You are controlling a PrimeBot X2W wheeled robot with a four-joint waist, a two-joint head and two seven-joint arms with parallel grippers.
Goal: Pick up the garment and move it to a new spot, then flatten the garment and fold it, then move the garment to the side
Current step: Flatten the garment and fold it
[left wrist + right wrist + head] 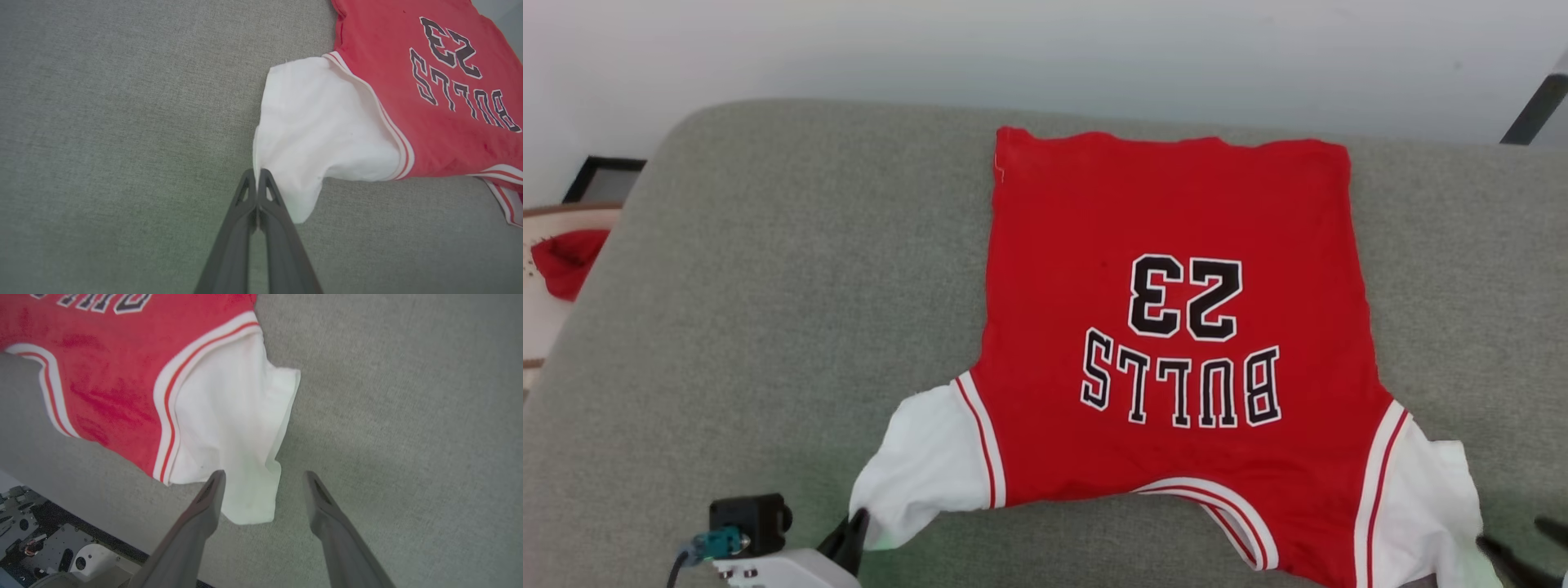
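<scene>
Figure: red "BULLS 23" jersey on a grey cushion, seen from the head and both wrists.

Garment: the garment (1176,212) lies spread flat, printed side up, right of centre in the head view. Its lettering reads upside down, with the plain hem toward the top of the frame and the collar toward the bottom edge.

Support: a grey fabric cushion (784,286) lies under the whole garment; bare cushion fills the left half of the head view.

Lower-left sleeve: this white sleeve (923,465) angles down and left, drawn to a point at the left gripper.

Lower-right sleeve: this white sleeve (1429,506) lies rumpled at the lower right corner of the head view.

Left gripper: the left gripper (856,523) sits at the lower left of the head view. In the left wrist view its fingers (282,245) are pressed together at the tips (257,173), pinching the hem of the lower-left sleeve (318,122).

Right gripper: the right gripper (1527,547) sits at the lower right corner of the head view. In the right wrist view its jaws stand wide apart (263,475), straddling the tip of the lower-right sleeve (229,416). The finger at frame left overlaps the cloth; nothing is clamped.

Other cloth: a small plain red cloth (564,261) lies at the far left edge of the head view, off the cushion and well apart from the garment.

Robot base: grey metal parts (49,547) show past the cushion's edge at the lower left of the right wrist view.
</scene>
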